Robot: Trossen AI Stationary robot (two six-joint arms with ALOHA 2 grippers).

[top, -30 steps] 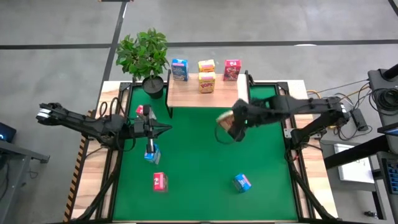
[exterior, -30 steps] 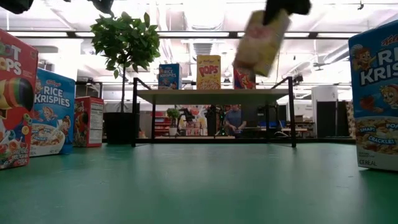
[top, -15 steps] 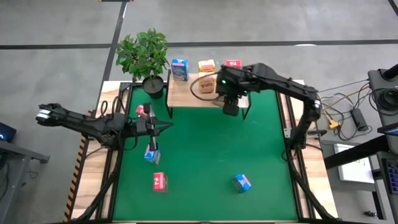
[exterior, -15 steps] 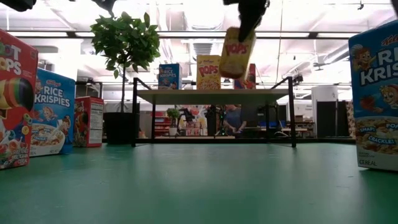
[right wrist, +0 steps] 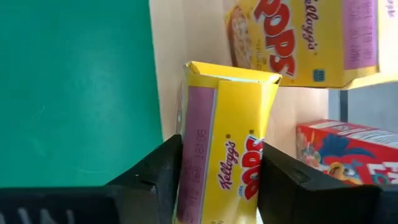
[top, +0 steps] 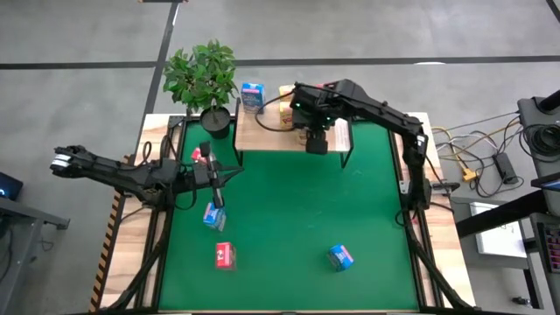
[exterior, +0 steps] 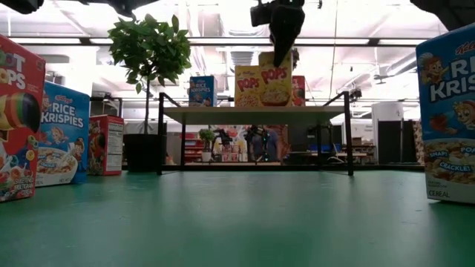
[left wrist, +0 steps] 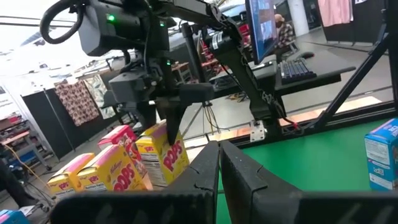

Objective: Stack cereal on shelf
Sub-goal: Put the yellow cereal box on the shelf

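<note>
A table covered by a green mat [top: 289,210], with bare wooden edges [top: 442,236] along its sides. At the far end stands a light wooden shelf [exterior: 252,113] on thin black legs. On the shelf sit a blue cereal box [exterior: 202,90], three yellow boxes [exterior: 249,85] and a red box [exterior: 298,90]. On the mat lie a blue box [top: 213,215] and a red box [top: 224,255] on the left, another blue box [top: 341,256] on the right, and a red box [top: 202,156] near a potted plant [top: 203,77] at the far left corner.
</note>
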